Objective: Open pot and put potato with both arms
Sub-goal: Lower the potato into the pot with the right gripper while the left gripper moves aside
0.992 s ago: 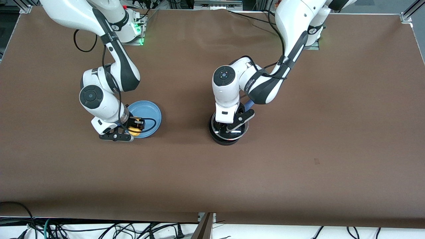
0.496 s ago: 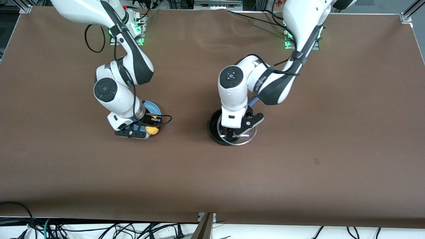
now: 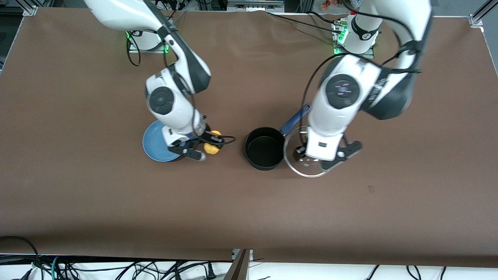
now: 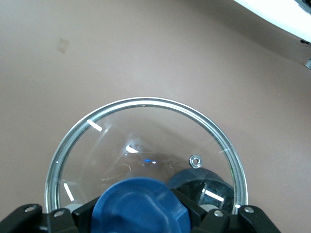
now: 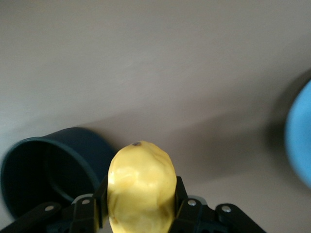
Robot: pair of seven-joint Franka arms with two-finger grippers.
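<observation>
The black pot (image 3: 264,148) stands open and empty mid-table, with its blue handle (image 3: 295,116) pointing toward the robots' bases. My left gripper (image 3: 317,155) is shut on the blue knob (image 4: 138,208) of the glass lid (image 3: 297,165) and holds it in the air beside the pot, toward the left arm's end. The lid's rim shows in the left wrist view (image 4: 146,102). My right gripper (image 3: 208,147) is shut on the yellow potato (image 3: 213,148) and holds it over the table between the plate and the pot. The right wrist view shows the potato (image 5: 141,187) between the fingers and the pot (image 5: 48,170) to the left.
A flat light-blue plate (image 3: 155,146) lies on the table under the right arm's wrist, toward the right arm's end; its edge shows in the right wrist view (image 5: 299,141). Cables run along the table edge nearest the front camera.
The left gripper lifted the lid off the pot and carried it toward the left arm's end. The right gripper lifted the potato off the plate and moved it toward the pot.
</observation>
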